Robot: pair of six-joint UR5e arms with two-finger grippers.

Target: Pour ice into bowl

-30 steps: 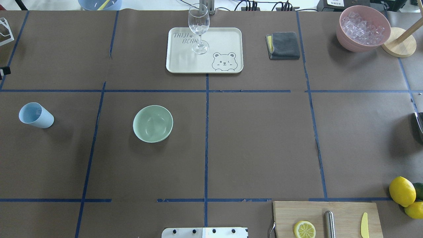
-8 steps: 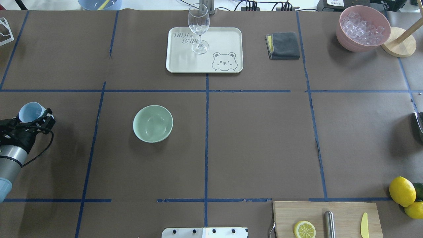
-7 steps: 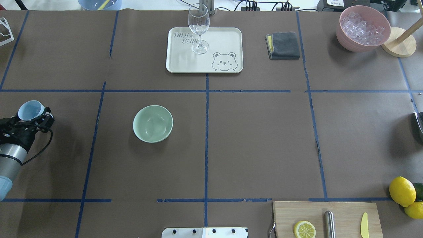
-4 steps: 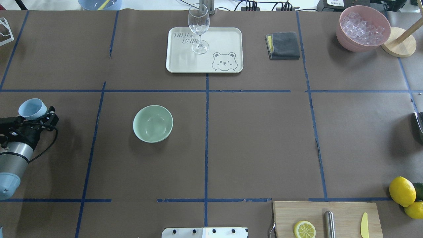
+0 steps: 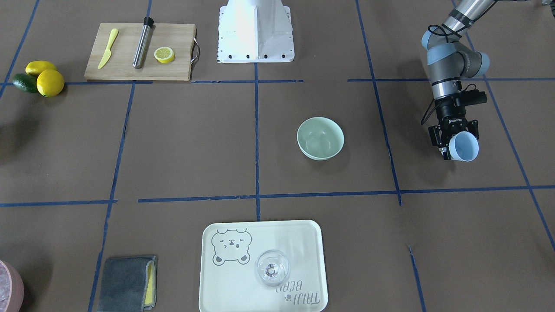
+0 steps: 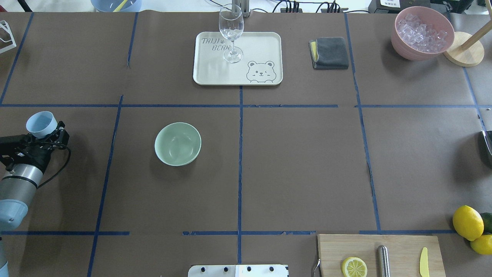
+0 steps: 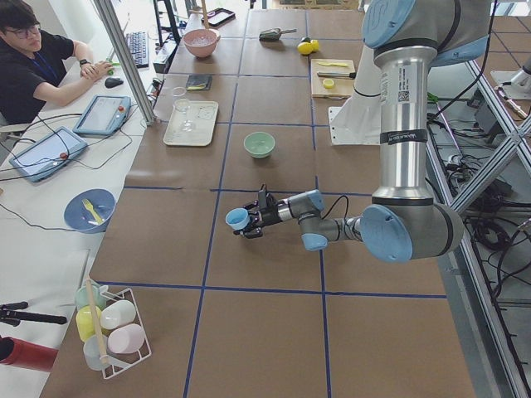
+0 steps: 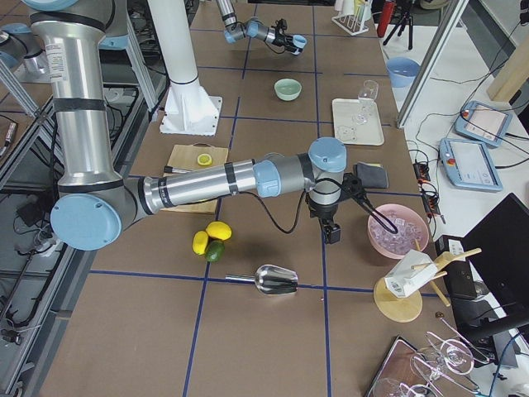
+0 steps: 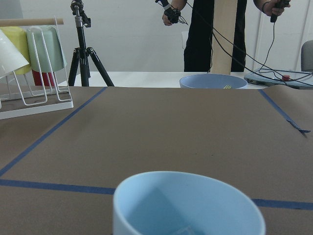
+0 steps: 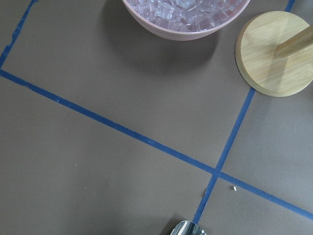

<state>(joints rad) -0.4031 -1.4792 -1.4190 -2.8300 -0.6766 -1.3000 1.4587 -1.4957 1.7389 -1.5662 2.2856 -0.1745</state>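
Note:
The pale mint-green bowl [image 6: 177, 144] stands upright left of the table's middle, right of it in the front view [image 5: 320, 138]. My left gripper [image 6: 49, 134] is shut on a light blue cup [image 6: 41, 124] and holds it, mouth up, above the table, well to the left of the bowl [image 7: 259, 144]. The left wrist view looks into the cup [image 9: 188, 205]; I cannot make out ice inside it. A heap of clear ice cubes [image 6: 422, 31] fills a pink container [image 6: 401, 48] at the far right. My right gripper [image 8: 333, 236] hangs near that container; it is open.
A white tray [image 6: 261, 46] with a wine glass [image 6: 231, 32] stands at the back. A grey cloth [image 6: 329, 53], a cutting board [image 6: 399, 246], lemons [image 6: 467, 222], a metal scoop [image 8: 277, 280] and a wooden stand base [image 6: 464, 52] lie on the right.
My left arm came in and took hold of the light blue cup. Over the last second it has raised the cup and carried it slightly to the right and away.

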